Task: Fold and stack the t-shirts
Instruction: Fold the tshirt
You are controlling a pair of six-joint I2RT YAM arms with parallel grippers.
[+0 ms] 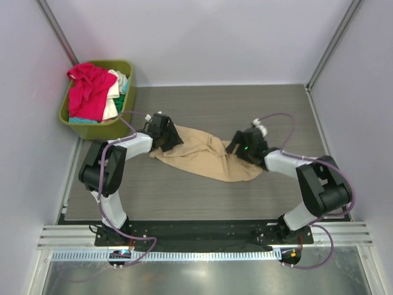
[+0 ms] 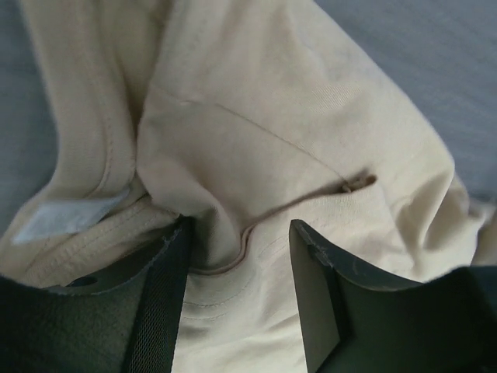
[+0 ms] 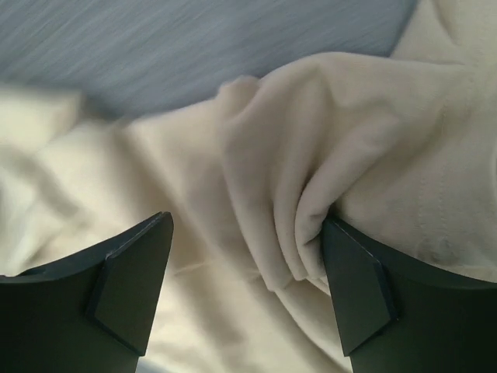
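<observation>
A tan t-shirt (image 1: 206, 157) lies crumpled across the middle of the table. My left gripper (image 1: 164, 136) is at its left end, jaws open astride the collar seam (image 2: 233, 264); a white neck label (image 2: 62, 220) shows to the left. My right gripper (image 1: 241, 146) is at the shirt's right end, jaws open with a bunched fold of tan cloth (image 3: 287, 210) between them, against the right finger (image 3: 361, 299). Pink-red (image 1: 89, 89), cream-white (image 1: 113, 98) and teal-green (image 1: 83, 120) shirts lie in the basket.
An olive-green basket (image 1: 126, 70) stands at the far left corner of the grey table (image 1: 184, 196). White enclosure walls stand on both sides and behind. A metal rail (image 1: 202, 255) runs along the near edge.
</observation>
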